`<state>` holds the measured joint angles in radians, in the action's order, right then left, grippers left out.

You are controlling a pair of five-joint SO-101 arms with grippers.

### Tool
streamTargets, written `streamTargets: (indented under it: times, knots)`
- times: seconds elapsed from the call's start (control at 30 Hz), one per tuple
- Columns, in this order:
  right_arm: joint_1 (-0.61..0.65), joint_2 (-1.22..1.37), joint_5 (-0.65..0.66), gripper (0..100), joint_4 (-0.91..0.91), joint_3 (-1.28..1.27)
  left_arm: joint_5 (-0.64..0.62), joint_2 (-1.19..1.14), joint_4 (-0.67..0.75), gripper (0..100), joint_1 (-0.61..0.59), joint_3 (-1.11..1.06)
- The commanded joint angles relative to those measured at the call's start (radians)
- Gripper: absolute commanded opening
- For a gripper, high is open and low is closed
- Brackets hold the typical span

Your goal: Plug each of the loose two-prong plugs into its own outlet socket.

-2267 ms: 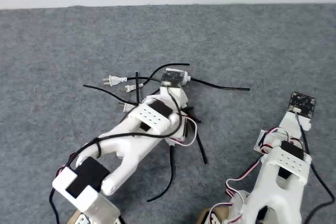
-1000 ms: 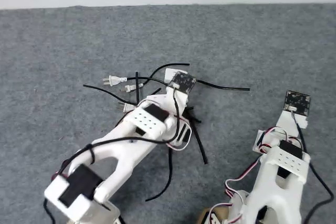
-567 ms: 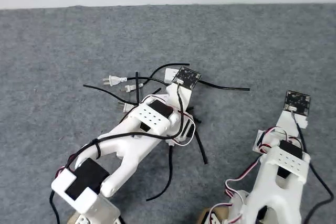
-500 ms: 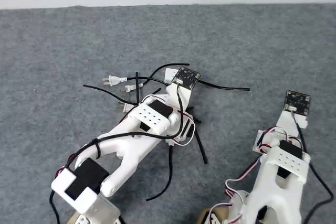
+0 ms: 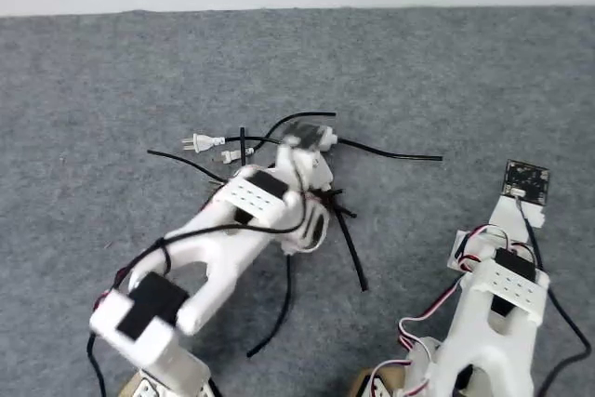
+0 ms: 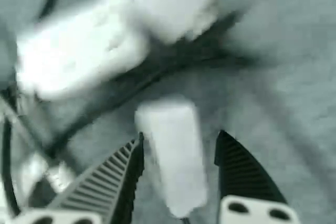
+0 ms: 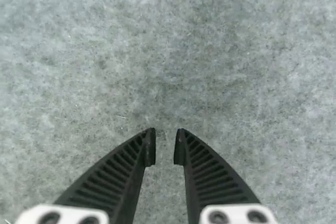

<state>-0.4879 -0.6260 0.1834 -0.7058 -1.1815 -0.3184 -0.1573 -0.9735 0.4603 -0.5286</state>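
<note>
Presently: left jaws, parted wide astride a white block (image 6: 173, 156) in the cord tangle (image 5: 390, 152) mid-bench, not visibly clamped. Right jaws, nearly closed, empty, over bare bench (image 7: 236, 35) toward its right edge. Loose plug (image 5: 192, 142), prongs free, beside the tangle. Risk: closing off-centre may twist the block; crossed cords may drag neighbours.

- White block (image 6: 173, 156), left wrist view: smeared; plug or socket cannot be told.
- White shapes (image 6: 79, 56) beyond it: outlines lost.
- Black cords (image 5: 349, 244), high view: middle stretches hidden under the left arm (image 5: 237, 230).
- Loose plug (image 5: 192, 142): prongs too small to count.
- Left arm and right arm (image 5: 497, 304): bases cut off at the lower edge.
</note>
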Motion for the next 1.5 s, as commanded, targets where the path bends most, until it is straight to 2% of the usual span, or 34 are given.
streamTargets:
  times: [0.0,0.23,0.4,0.7,0.83,1.33,1.47]
  knots:
    - [0.007,0.004,0.011,8.7,-0.01,0.06,-0.006,0.017,-0.032,21,-0.044,0.008]
    - [0.008,0.004,0.011,8.7,-0.01,0.06,-0.005,0.017,-0.029,21,-0.098,0.008]
    - [0.008,0.004,0.014,8.7,-0.01,0.06,0.043,0.037,-0.028,21,-0.138,0.012]
    - [0.01,0.001,0.015,9.1,-0.028,0.063,0.103,0.275,-0.034,22,-0.155,-0.085]
    - [0.01,0.001,0.015,13.2,-0.028,0.063,0.138,0.345,-0.034,22,-0.153,-0.131]
    - [0.008,0.001,0.015,14.0,-0.028,0.063,0.138,0.241,0.005,21,-0.16,-0.142]
    - [0.008,0.001,0.015,14.0,-0.028,0.063,0.138,0.233,0.003,21,-0.23,-0.143]
